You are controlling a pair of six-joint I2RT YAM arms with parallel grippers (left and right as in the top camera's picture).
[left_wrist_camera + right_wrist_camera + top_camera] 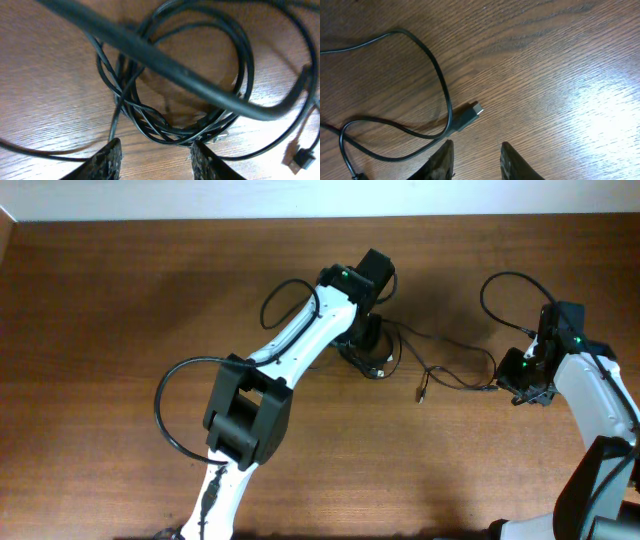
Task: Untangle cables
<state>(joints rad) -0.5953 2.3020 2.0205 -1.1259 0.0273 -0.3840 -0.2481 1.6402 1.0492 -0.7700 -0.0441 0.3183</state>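
The cables lie as a coil of thin black loops on the wood, just ahead of my left gripper. That gripper is open, with bare wood between its fingers. From overhead the bundle sits under the left gripper. One strand runs right toward my right gripper, and a small plug lies loose. In the right wrist view a cable end with a plug rests just ahead of the right gripper. The right gripper is open and holds nothing.
A thicker black arm cable crosses diagonally over the coil in the left wrist view. Another plug lies at the lower right there. The brown wooden table reaches a pale wall at the back.
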